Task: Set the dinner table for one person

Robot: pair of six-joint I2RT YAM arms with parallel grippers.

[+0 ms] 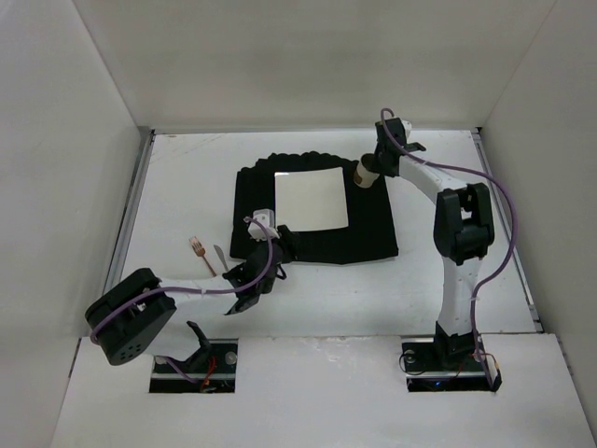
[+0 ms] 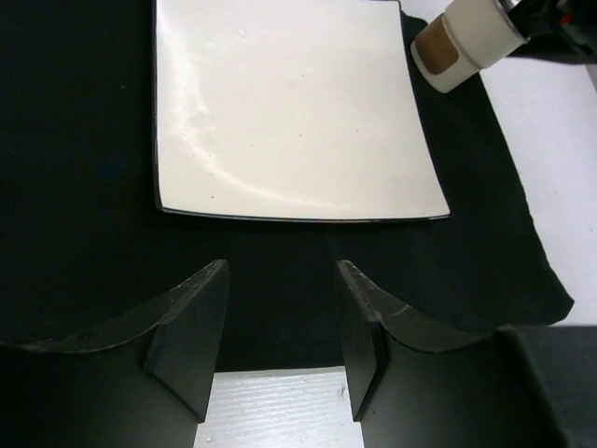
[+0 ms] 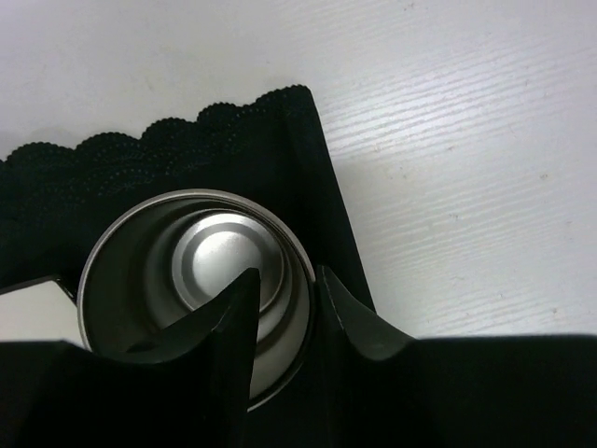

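The left jaws hang released above the large matte white table (image 2: 270, 411). The right jaws are opening around the rim of a steel-lined white cup (image 3: 201, 247).

The top external camera is looking down from above and behind the arm bases, taking in the whole dinner table (image 1: 187, 177) and the black cloth mat (image 1: 373, 233) on it. The left wrist camera is facing forward, low over the mat's near edge, past the left gripper (image 2: 282, 280) toward the square white plate (image 2: 289, 112). The right wrist camera is peering straight down at close range into a cup (image 3: 201, 252) (the right gripper (image 3: 285, 275) framing it). All three are sharing the mat and cup.
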